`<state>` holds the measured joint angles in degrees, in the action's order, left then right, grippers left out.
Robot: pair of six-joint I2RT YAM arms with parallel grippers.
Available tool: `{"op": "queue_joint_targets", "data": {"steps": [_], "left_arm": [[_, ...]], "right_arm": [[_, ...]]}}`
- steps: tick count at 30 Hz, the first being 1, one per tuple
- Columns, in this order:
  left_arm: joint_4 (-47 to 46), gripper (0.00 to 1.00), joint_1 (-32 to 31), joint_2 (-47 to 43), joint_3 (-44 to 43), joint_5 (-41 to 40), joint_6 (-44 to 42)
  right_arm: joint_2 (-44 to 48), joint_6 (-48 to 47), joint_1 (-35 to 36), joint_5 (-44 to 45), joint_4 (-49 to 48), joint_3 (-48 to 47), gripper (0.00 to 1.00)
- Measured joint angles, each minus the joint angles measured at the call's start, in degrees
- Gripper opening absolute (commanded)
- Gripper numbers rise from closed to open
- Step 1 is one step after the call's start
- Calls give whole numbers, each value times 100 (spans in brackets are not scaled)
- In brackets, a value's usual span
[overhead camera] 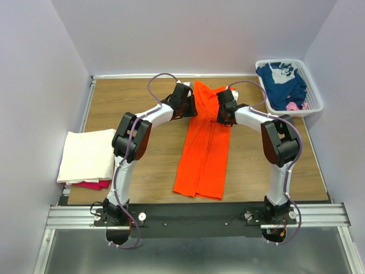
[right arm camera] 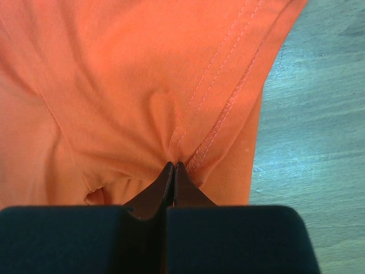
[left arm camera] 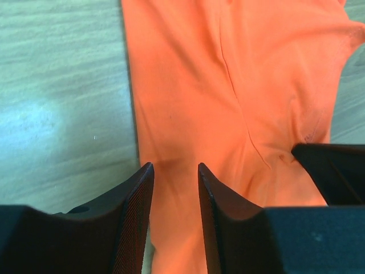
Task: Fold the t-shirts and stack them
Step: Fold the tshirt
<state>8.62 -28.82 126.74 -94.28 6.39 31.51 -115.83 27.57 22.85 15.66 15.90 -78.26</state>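
Note:
The bright orange t-shirt (overhead camera: 203,149) lies folded lengthwise in a long strip down the middle of the table. My left gripper (overhead camera: 193,106) is at the strip's far left edge, open, its jaws apart over the orange cloth (left arm camera: 228,85). My right gripper (overhead camera: 223,114) is at the far right edge, shut on a pinch of orange cloth (right arm camera: 142,85) beside a stitched hem. A cream-white t-shirt (overhead camera: 86,155) lies folded at the left on top of a magenta-pink one (overhead camera: 94,184). The navy blue t-shirt (overhead camera: 280,84) lies in the basket.
A white slotted basket (overhead camera: 315,108) stands at the back right, with a bit of pink cloth (overhead camera: 293,105) in it. Grey walls close the table on three sides. A metal rail runs along the near edge.

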Motion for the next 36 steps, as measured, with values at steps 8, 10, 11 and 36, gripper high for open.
{"op": "queue_joint_targets", "data": {"steps": [8, 10, 11, 36], "left_arm": [[208, 12, 0, 444, -483, -129, -149], [243, 0, 0, 527, -608, -175, -201], [282, 0, 0, 579, -671, -208, -212], [-208, 0, 999, -9, 385, -601, 289]], "right_arm": [[13, 31, 0, 2, -96, 81, 4], [28, 48, 0, 2, -127, 114, 9], [35, 50, 0, 2, -131, 120, 12], [-144, -181, 0, -398, -345, -455, 30]]}}
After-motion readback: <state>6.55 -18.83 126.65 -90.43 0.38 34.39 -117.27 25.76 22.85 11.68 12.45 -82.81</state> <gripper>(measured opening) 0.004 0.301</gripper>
